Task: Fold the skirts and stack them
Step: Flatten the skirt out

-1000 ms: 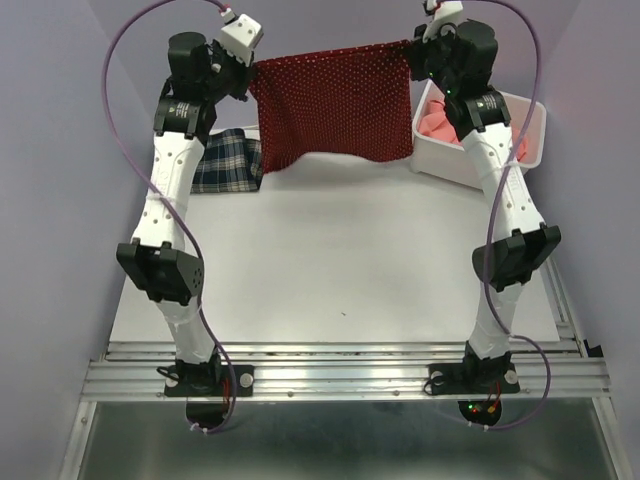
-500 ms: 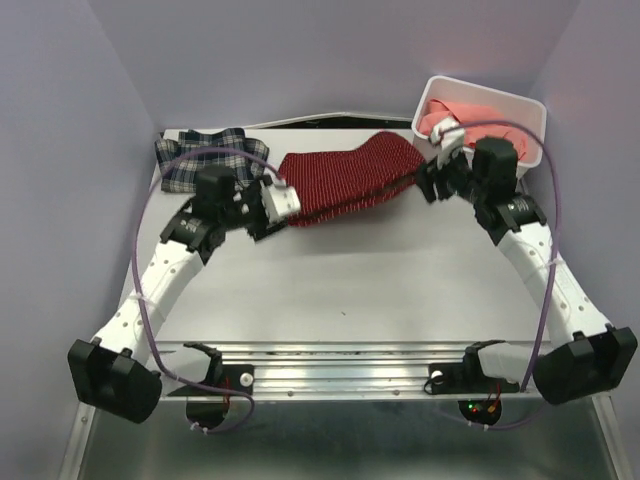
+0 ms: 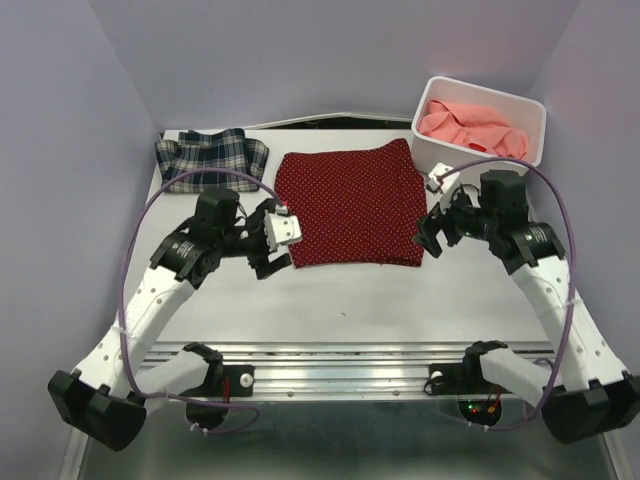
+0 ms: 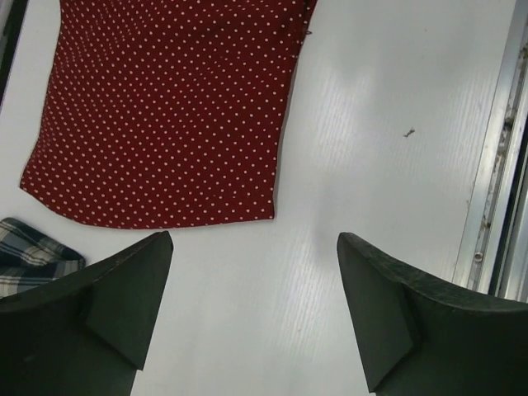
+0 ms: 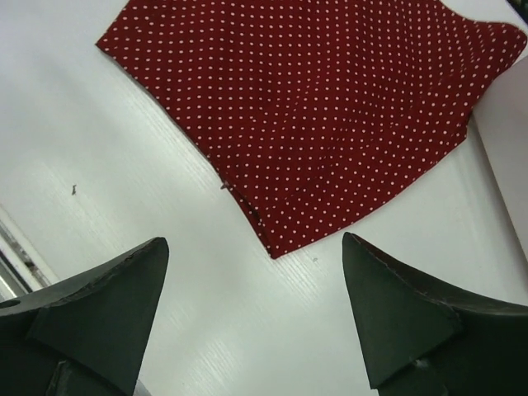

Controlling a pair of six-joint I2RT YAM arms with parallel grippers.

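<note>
The dark red dotted skirt (image 3: 350, 206) lies spread flat in the middle of the white table, also filling the upper left of the left wrist view (image 4: 165, 107) and the top of the right wrist view (image 5: 330, 107). My left gripper (image 3: 272, 250) hovers open just off its near left corner, nothing between the fingers. At the skirt's near right corner my right gripper (image 3: 430, 232) is open and empty too. The plaid skirt (image 3: 212, 158) lies folded at the back left. A salmon-pink skirt (image 3: 470, 122) is bunched inside the bin.
The white plastic bin (image 3: 530, 125) stands at the back right, close behind my right arm. A metal rail (image 3: 340, 352) runs along the table's near edge. Purple walls close in both sides.
A second ago both grippers held the red skirt up by its top corners. They swung it down, laid it flat, opened and drew back toward the near corners.
</note>
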